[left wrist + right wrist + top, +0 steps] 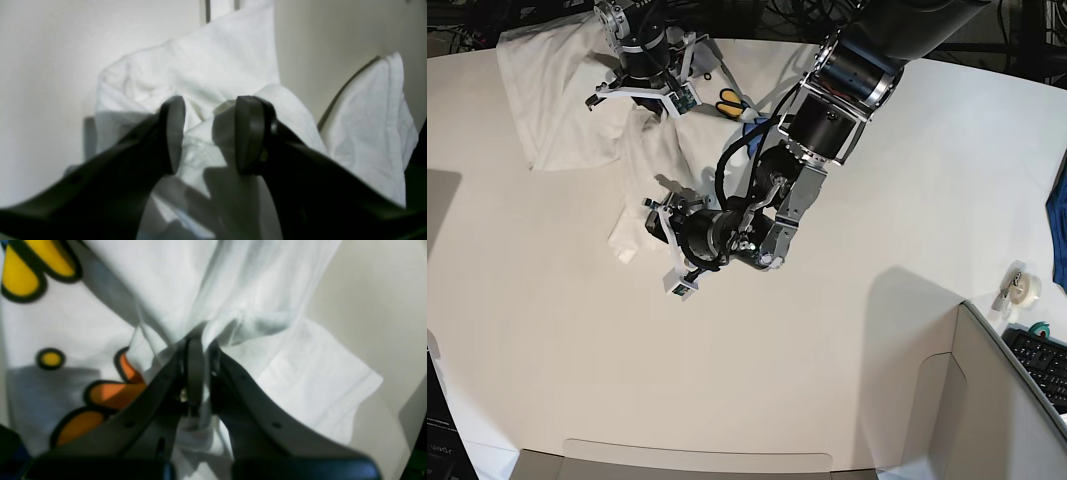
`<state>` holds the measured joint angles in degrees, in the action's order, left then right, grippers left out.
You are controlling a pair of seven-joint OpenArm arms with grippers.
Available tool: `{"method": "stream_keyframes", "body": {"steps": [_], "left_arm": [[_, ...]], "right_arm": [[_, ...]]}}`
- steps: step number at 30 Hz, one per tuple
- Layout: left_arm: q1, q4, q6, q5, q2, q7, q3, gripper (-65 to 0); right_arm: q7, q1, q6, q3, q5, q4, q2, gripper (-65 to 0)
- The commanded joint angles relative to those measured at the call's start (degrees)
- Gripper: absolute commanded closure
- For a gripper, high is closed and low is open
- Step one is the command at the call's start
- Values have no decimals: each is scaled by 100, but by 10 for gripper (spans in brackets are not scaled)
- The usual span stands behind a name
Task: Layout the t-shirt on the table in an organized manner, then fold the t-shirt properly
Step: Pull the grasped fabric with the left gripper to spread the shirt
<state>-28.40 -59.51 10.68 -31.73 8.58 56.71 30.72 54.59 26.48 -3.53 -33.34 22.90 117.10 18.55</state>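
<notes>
White shirt (567,90) lies crumpled on the far surface (577,380), print mostly hidden by arms; right fingers (200,353) pinch its cloth; left fingers (208,133) gape, empty, above a fold.

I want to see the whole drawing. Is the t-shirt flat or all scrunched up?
Scrunched. The t-shirt lies bunched and creased on the table, and the right gripper pinches a fold, hiding most of the print.

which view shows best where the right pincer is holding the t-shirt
The right wrist view: the right pincer is shut on a bunched fold of the t-shirt, beside the orange print. The base view shows that pincer only small, from above. The left wrist view shows just plain white cloth past the open left pincer.
</notes>
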Motion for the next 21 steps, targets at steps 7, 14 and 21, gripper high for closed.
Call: {"method": "stream_keyframes", "body": {"steps": [7, 14, 21], "left_arm": [[-153, -911, -8, -5, 42, 338, -17, -249], [-109, -1403, -8, 21, 42, 479, 1, -219], [-136, -1395, -8, 30, -168, 444, 27, -219]], "right_arm": [[-83, 3, -21, -2, 80, 75, 14, 0], [-83, -6, -21, -2, 80, 31, 5, 0], [-83, -6, -21, -2, 80, 13, 5, 0]]}}
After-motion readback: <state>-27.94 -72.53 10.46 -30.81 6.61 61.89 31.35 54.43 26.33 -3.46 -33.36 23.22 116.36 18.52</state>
